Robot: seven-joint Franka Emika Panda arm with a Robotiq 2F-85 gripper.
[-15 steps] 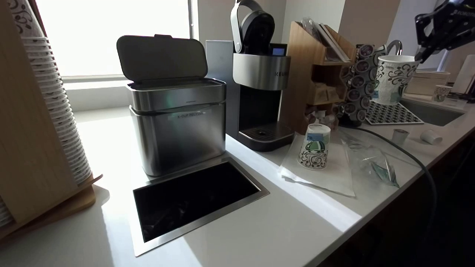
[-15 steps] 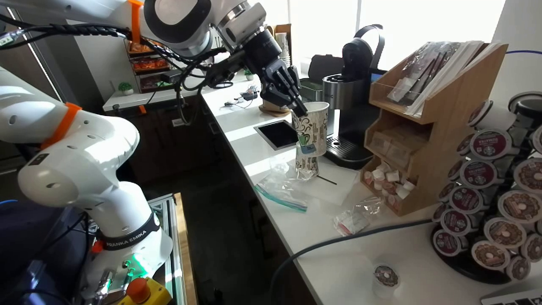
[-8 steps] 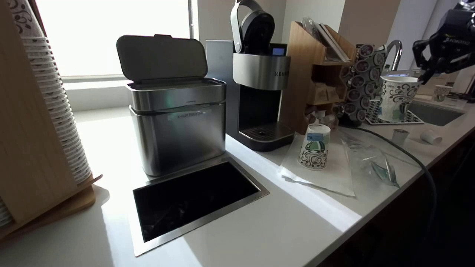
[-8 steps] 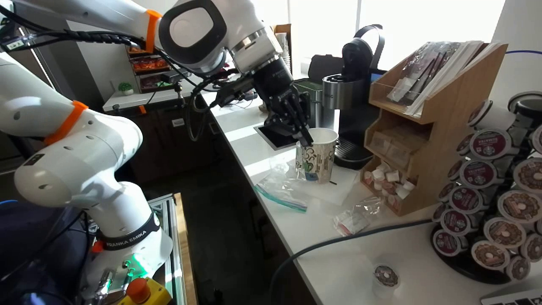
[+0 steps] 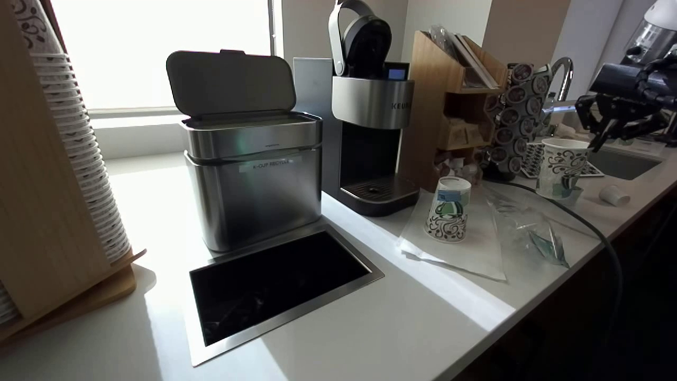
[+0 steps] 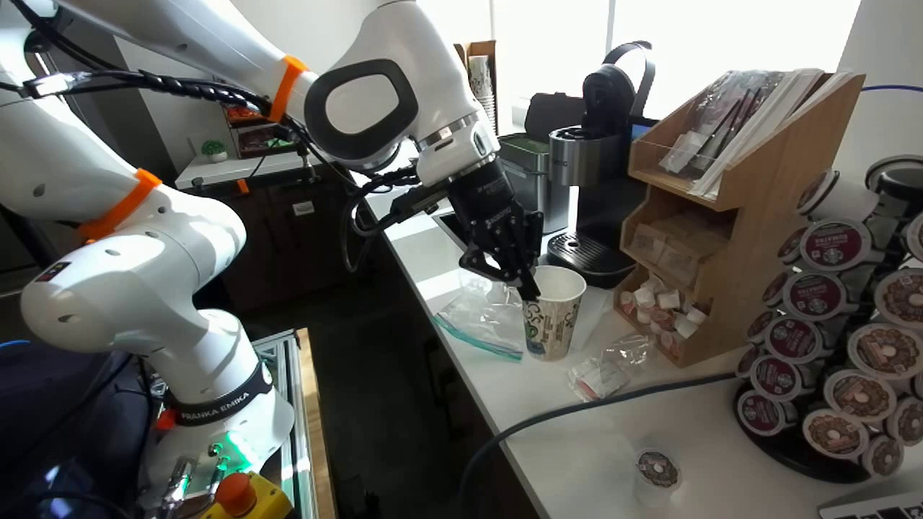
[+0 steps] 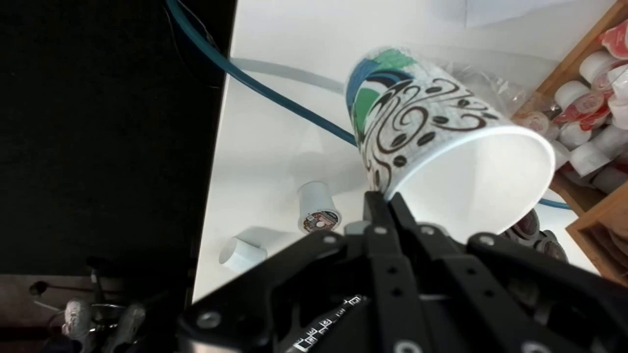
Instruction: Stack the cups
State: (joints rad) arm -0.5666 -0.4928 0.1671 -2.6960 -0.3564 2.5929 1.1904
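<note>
Because thin paper forgives little, wrist view noted first. My claw [image 7: 386, 197] is narrow, pinching one side of the rim of a tapered white paper cup printed with dark swirls and blue-green shapes [image 7: 417, 113]. Main fault I foresee: a single pinch could let the cup swing, or crease its lip, should the base strike anything. A thick blue-grey cable [image 7: 299, 112] crosses the pale, smooth desk [image 7: 274, 157] beyond the cup; setting down on it would probably tip the cup. Contact between base and desk: none.

In an exterior view the held cup is mouth up, leaning slightly. A second swirl-printed white paper cup [image 5: 448, 219] stands mouth down on a flat white paper sheet [image 5: 489, 254], well apart from mine. Facing opposite ways, they would likely perch base to base and topple rather than nest; too low an approach could knock the standing one over. A stripe of sunlight [image 5: 465, 296] crosses the desk, which also carries a steel-and-black coffee maker [image 5: 373, 100] and a brushed-steel bin [image 5: 259, 196].

In an exterior view I cannot make out the second cup behind claw and held cup; aligning from here risks a miss. Near the held cup lies a crumpled clear plastic bag [image 6: 479, 321]; farther along, a tiered wooden organiser [image 6: 771, 216]. Room: bright window [image 6: 721, 36], small green potted plant [image 6: 214, 148].
</note>
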